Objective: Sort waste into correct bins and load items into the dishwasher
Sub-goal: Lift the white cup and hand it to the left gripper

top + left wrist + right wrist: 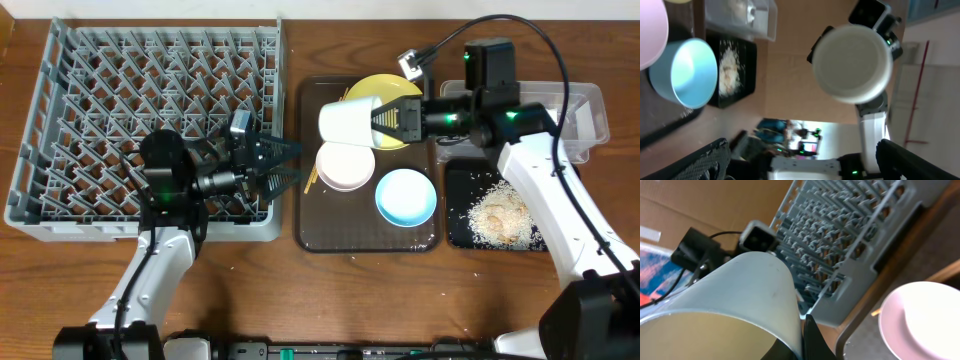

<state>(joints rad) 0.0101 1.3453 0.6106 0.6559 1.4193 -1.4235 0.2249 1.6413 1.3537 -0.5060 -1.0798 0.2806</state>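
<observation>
My right gripper is shut on the small white cup, holding it on its side above the brown serving tray, in front of the yellow plate. The cup fills the lower left of the right wrist view, pinched at its rim by my right gripper. The left wrist view shows its base. My left gripper is open and empty at the right edge of the grey dish rack, pointing at the cup. The white bowl and light-blue bowl sit on the tray. Chopsticks lie at the tray's left edge.
The dark-brown serving tray lies between the rack and the black tray, which holds rice scraps. The clear tub stands behind it, partly under my right arm. The rack lies beyond the cup in the right wrist view.
</observation>
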